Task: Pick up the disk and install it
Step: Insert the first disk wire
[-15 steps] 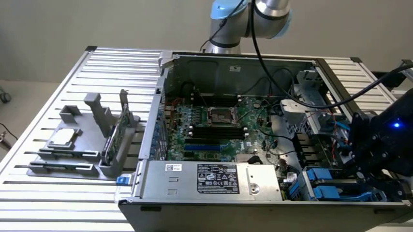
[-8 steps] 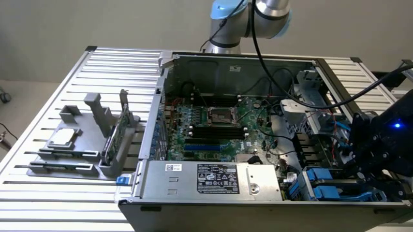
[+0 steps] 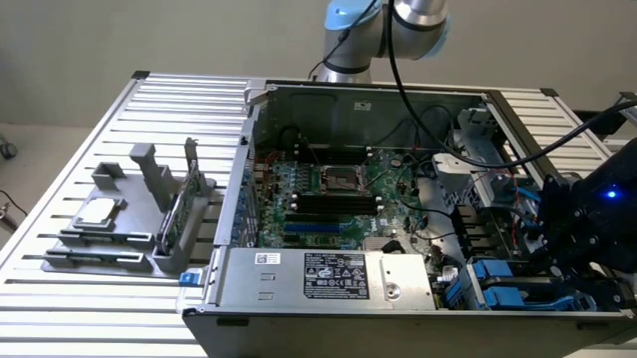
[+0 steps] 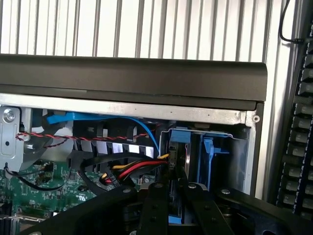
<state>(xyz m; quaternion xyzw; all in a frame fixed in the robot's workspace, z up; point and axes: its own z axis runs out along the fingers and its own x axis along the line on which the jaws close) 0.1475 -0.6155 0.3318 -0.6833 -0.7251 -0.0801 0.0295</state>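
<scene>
In the wrist view the disk (image 4: 179, 137) stands edge-on between my fingers, a dark slab with bright blue rails, its far end in the drive bay at the corner of the open computer case (image 4: 146, 81). My gripper (image 4: 174, 190) is shut on the disk, one black finger on each side. In the exterior view the gripper (image 3: 563, 257) hangs low over the case's near corner at the exterior view's right, just above blue drive carriers (image 3: 497, 280). From there the held disk shows in part, edge-on in the blue drive bay.
Red, yellow and black cables (image 4: 132, 169) and a blue cable (image 4: 142, 125) run beside the bay. A second blue bracket (image 4: 209, 152) stands next to the disk. The motherboard (image 3: 329, 186) and power supply (image 3: 329, 274) fill the case. A grey holder (image 3: 110, 224) with a chip and green card sits at the exterior view's left.
</scene>
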